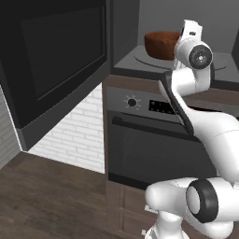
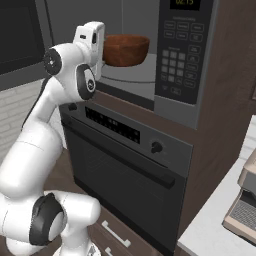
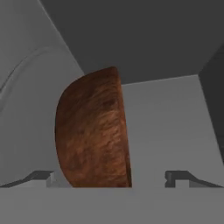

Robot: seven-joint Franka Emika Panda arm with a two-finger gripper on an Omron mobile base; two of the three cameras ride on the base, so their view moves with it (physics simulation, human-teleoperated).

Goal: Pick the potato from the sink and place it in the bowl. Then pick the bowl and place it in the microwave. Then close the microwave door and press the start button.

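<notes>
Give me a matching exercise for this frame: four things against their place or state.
Things:
1. bowl
2. microwave door
3. fingers
4. oven

Place or state:
A. swung open
B. below the microwave, door shut
C. on the turntable inside the microwave
D. spread wide either side of the bowl, holding nothing

Pairs: 1-C, 2-A, 3-D, 4-B

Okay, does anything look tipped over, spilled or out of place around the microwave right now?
Nothing stands out. The round reddish-brown wooden bowl sits upright on the pale turntable plate inside the dark grey microwave. The black microwave door hangs open, and the gripper is open, apart from the bowl.
</notes>
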